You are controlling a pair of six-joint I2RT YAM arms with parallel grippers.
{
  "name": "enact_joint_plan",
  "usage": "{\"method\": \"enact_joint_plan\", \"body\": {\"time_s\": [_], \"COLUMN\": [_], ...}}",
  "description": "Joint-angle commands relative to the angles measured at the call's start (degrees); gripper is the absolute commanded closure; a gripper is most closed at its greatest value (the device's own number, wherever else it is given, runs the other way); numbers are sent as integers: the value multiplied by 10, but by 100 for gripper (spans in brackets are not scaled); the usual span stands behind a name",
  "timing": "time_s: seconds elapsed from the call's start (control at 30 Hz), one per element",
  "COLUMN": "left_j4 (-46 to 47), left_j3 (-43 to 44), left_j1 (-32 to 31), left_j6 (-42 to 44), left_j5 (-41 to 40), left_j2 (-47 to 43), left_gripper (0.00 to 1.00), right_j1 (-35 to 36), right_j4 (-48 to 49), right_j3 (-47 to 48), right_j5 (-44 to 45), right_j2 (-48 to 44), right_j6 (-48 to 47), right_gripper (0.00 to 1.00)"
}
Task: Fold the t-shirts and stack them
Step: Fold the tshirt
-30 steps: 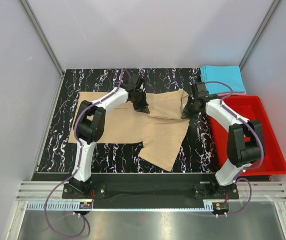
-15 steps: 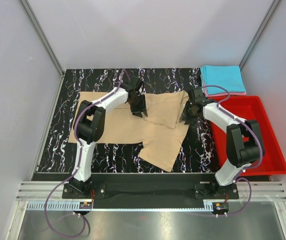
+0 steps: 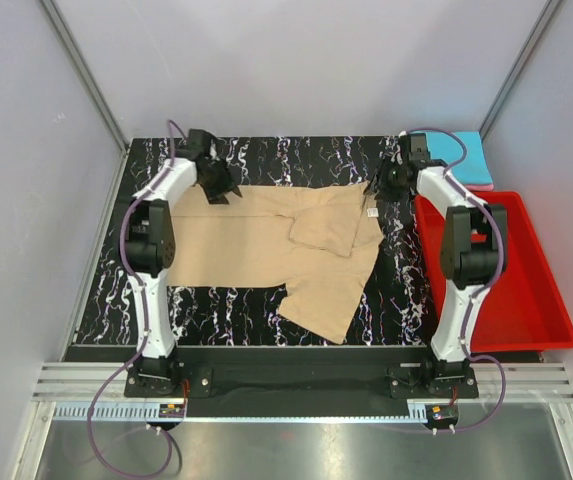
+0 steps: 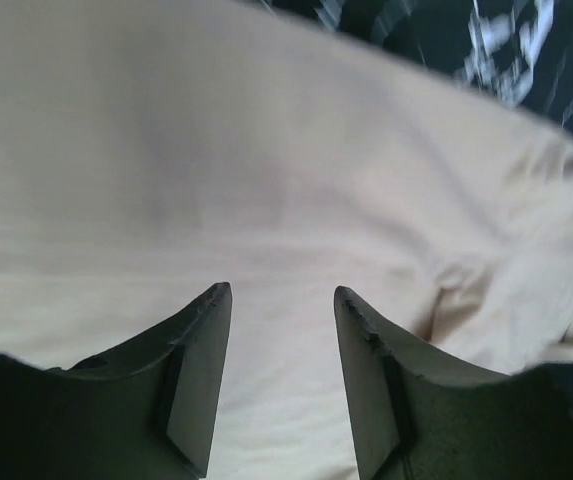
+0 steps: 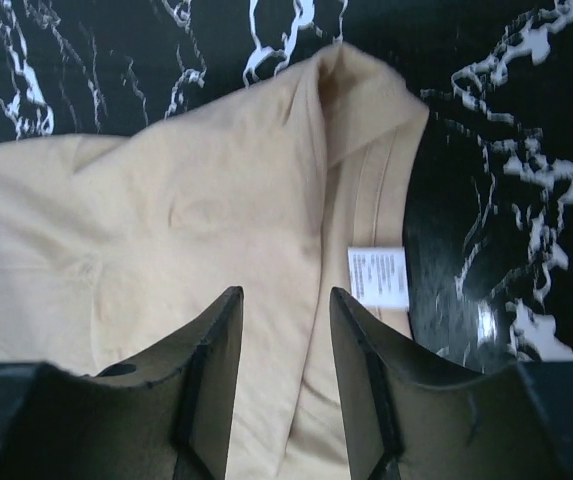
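The tan t-shirt (image 3: 256,245) lay spread on the marbled table (image 3: 216,310), one flap turned in — most folding apparently still to do. The left gripper (image 4: 281,292) and right gripper (image 5: 284,292) hovered at its far edge, jaws part-open, empty. A cyan shirt (image 3: 454,150) sat folded atop a pink shirt (image 3: 482,186), far right.

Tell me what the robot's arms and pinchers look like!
The left arm and right arm are skinny, with white shells, chunky black joints and purple cables looping alongside. The left gripper and right gripper are dark, each with two pointed fingers.
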Motion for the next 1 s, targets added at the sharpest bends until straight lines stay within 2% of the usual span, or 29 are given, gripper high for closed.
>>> {"method": "enact_joint_plan", "body": {"time_s": [0.0,0.23,0.37,0.43,0.5,0.7,0.77,0.87,0.97], "left_j4": [61,96,101,104,98,79,74,97,106], "left_j3": [29,71,78,79,85,130,166,182,162], "left_j1": [34,78,91,105,110,119,119,119,117], "left_j6": [11,10,-4,-8,-10,-36,-46,-58,-61], "left_j5": [21,48,38,30,10,-2,6,75,100], "left_j2": [2,73,95,108,116,162,182,184,143], "left_gripper": [49,49,49,49,49,48,48,48,47], "right_j1": [-7,-17,-21,-25,-27,-31,-32,-32,-30], "right_j4": [17,22,3,5,6,71,100,133,77], "right_j3": [63,182,236,247,248,206,199,203,244], "right_j5": [-41,-53,-20,10,53,138,150,105,83], "right_j2": [58,167,220,237,239,222,219,215,200], "right_j6": [-13,-11,0,6,17,63,74,62,48], "right_gripper": [53,53,59,85,100,100,89,78,69]}}
